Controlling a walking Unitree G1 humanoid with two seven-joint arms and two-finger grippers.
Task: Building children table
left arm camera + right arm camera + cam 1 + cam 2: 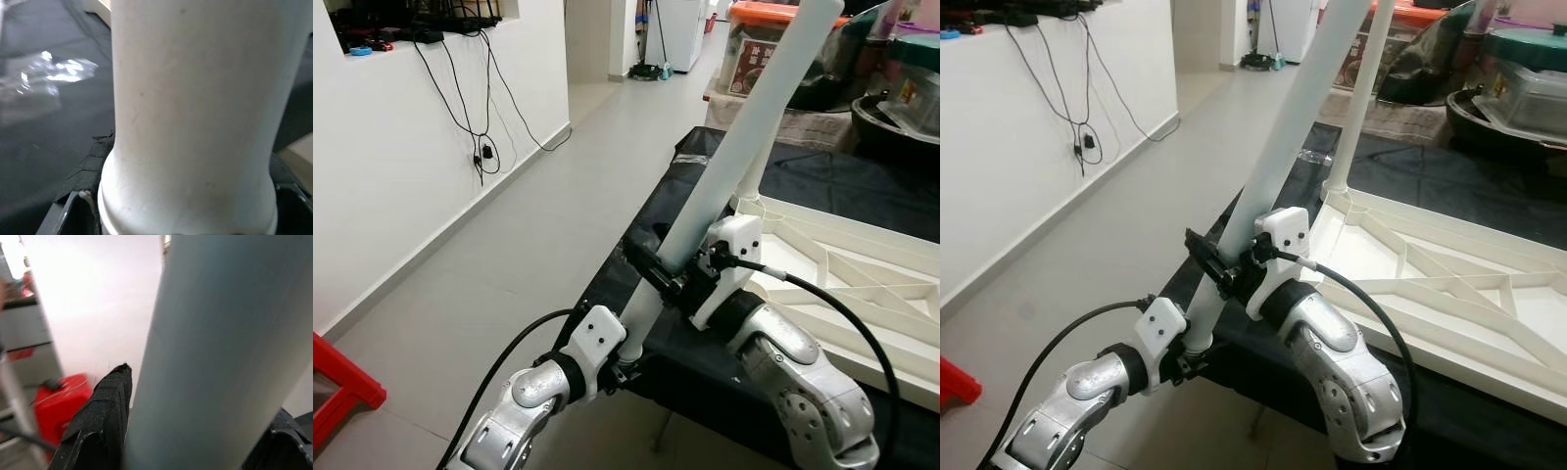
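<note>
A long white table leg slants up and to the right across the head views. My left gripper is shut on its lower, flared end. My right gripper is shut on the leg a little higher up, one black finger lying along it. To the right, the white table top lies upside down on a black mat, its ribbed underside up. A second white leg stands upright in the top's far-left corner.
A white wall with dangling black cables runs along the left of a grey floor. A red stool sits at the bottom left. Boxes and an orange-lidded bin crowd the back right.
</note>
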